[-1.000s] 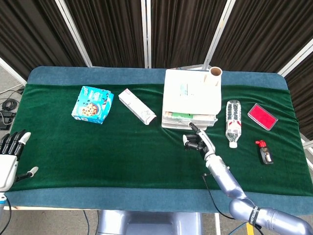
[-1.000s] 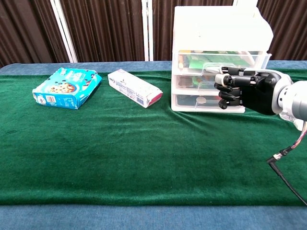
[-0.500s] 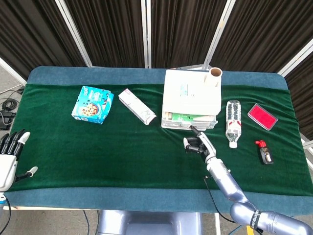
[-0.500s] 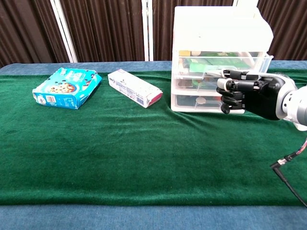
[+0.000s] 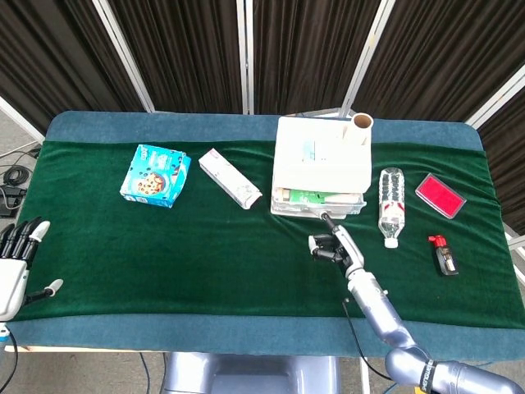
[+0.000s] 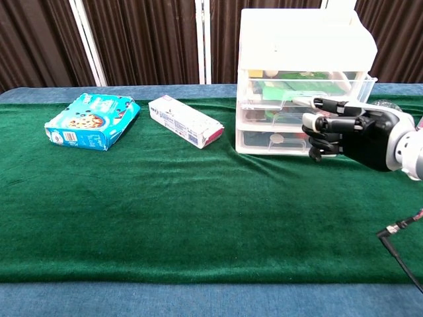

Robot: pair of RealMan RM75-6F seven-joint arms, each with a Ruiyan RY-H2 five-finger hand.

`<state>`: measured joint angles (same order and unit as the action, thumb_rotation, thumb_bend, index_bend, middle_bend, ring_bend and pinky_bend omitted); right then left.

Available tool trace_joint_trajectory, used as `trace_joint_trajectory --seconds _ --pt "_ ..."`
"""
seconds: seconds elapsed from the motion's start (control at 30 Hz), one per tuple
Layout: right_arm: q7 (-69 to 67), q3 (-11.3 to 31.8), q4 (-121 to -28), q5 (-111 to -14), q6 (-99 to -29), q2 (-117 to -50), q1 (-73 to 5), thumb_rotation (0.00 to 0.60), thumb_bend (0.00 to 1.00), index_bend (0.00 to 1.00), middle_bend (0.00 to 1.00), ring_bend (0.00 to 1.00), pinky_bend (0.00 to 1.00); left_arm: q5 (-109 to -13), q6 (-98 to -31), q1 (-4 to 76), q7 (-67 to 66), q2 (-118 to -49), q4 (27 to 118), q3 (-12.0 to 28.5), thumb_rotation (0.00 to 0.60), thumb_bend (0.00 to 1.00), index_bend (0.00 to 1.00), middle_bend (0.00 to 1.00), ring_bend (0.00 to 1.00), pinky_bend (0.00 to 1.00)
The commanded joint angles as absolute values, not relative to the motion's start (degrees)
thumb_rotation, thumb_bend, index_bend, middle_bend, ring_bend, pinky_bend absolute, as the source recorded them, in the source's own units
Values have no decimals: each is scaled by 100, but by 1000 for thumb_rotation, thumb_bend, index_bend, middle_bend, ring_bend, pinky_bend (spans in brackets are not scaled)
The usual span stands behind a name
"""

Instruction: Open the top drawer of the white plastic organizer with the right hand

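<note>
Your counter (image 5: 164,246) wears green cloth against dark curtains (image 5: 180,49). At one o'clock stands the white organizer (image 6: 301,46), its top drawer (image 6: 304,82) slid slightly forward. Your right robot hand (image 6: 347,132) curls empty before it; the left robot hand (image 5: 16,263) rests spread.

Nothing readable anywhere in these shots.
Print can be made out on the blue cookie box (image 6: 92,121) and the white-and-pink carton (image 6: 186,121), and a label is wrapped round the water bottle (image 5: 391,195), but every bit is too small and blurred.
</note>
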<state>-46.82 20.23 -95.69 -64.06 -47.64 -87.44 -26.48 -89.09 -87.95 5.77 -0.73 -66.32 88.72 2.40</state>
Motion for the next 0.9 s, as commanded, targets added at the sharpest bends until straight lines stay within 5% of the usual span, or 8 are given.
trace_joint_trajectory --seconds 0.03,0.47,0.9 --pt "-4532 1826 -9700 -6664 -5067 -8767 -2482 600 489 62 804 809 691 -8911 -8802 574 -72 -6630 8873 240 600 74 0 0 0 0" --pt "-3211 1201 -9804 -7664 -6276 -8772 -2098 600 478 66 764 778 677 -8940 -8852 557 -58 -6623 8877 238 600 74 0 0 0 0" --pt "-379 1387 -9914 -7205 -6596 -8515 -2354 600 484 165 768 779 678 -8926 -8828 561 -33 -6614 8874 237 600 74 0 0 0 0"
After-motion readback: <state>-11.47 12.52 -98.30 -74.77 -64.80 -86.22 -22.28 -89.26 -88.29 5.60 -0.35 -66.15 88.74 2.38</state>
